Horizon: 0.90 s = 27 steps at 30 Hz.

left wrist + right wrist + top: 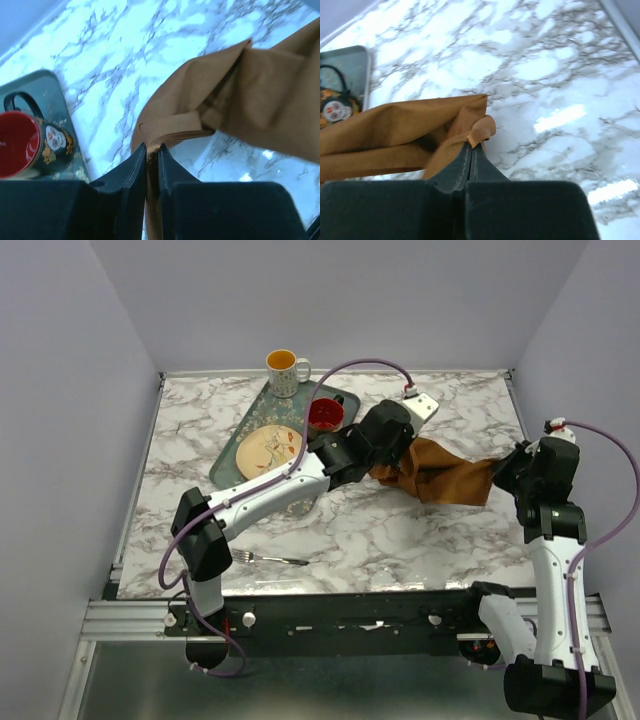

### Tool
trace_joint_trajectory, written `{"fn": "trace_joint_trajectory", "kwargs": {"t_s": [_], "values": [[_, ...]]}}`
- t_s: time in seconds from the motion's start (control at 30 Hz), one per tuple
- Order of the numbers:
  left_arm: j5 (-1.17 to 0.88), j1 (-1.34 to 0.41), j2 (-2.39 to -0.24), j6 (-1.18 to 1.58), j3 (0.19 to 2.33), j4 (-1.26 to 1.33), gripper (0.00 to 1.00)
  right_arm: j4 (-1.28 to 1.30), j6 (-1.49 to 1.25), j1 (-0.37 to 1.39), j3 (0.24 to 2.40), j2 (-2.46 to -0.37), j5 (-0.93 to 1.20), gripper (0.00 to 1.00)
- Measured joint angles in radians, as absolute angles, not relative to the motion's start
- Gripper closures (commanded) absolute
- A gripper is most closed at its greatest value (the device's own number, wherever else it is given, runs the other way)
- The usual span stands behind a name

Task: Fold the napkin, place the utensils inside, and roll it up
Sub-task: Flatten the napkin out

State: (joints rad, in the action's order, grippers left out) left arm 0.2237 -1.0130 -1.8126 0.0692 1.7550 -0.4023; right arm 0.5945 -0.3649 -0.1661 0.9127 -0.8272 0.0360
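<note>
Barely started: left pincer (151, 150) and right pincer (471, 147) each clamped the unfolded napkin (445, 475), fork (272, 559) lay well apart from it.

No text, label, brand, number or sign can be read in any view. Only painted figures, not letters, are seen on the dark mug (51, 144), and a pattern too small to be made out is seen on the plate (264, 452).
</note>
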Motion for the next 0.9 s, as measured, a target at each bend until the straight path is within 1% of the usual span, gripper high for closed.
{"fn": "trace_joint_trajectory", "kwargs": {"t_s": [0.03,0.07,0.1,0.13,0.2,0.37,0.53,0.67,0.73,0.83,0.9], "values": [[0.223,-1.005,-1.803,0.072,1.739,-0.402,0.78,0.607,-0.364,-0.169,0.913,-0.82,0.012,0.99],[0.222,-0.998,-1.799,0.074,1.725,-0.403,0.83,0.617,-0.364,-0.171,0.913,-0.819,-0.005,0.99],[0.213,-0.987,-1.797,0.079,1.7,-0.405,0.97,0.627,-0.363,-0.171,0.912,-0.82,-0.017,0.99],[0.203,-0.979,-1.799,0.083,1.679,-0.409,1.0,0.636,-0.363,-0.171,0.908,-0.826,-0.028,0.99],[0.178,-0.958,-1.806,0.095,1.641,-0.416,1.0,0.653,-0.361,-0.171,0.902,-0.836,-0.036,0.99],[0.171,-0.934,-1.831,0.112,1.624,-0.44,1.0,0.687,-0.352,-0.171,0.907,-0.825,-0.041,0.99],[0.249,-0.936,-1.793,0.113,1.624,-0.44,1.0,0.722,-0.35,-0.171,0.966,-0.745,-0.083,0.99],[0.329,-0.936,-1.651,0.074,1.622,-0.4,1.0,0.722,-0.365,-0.171,1.071,-0.591,-0.094,0.99],[0.357,-0.936,-1.526,0.042,1.617,-0.338,1.0,0.721,-0.363,-0.171,1.111,-0.516,-0.113,0.99],[0.376,-0.936,-1.388,0.006,1.599,-0.244,1.0,0.727,-0.345,-0.17,1.184,-0.437,-0.167,0.99],[0.38,-0.936,-1.298,-0.019,1.579,-0.175,1.0,0.73,-0.335,-0.169,1.251,-0.427,-0.223,0.99]]}}
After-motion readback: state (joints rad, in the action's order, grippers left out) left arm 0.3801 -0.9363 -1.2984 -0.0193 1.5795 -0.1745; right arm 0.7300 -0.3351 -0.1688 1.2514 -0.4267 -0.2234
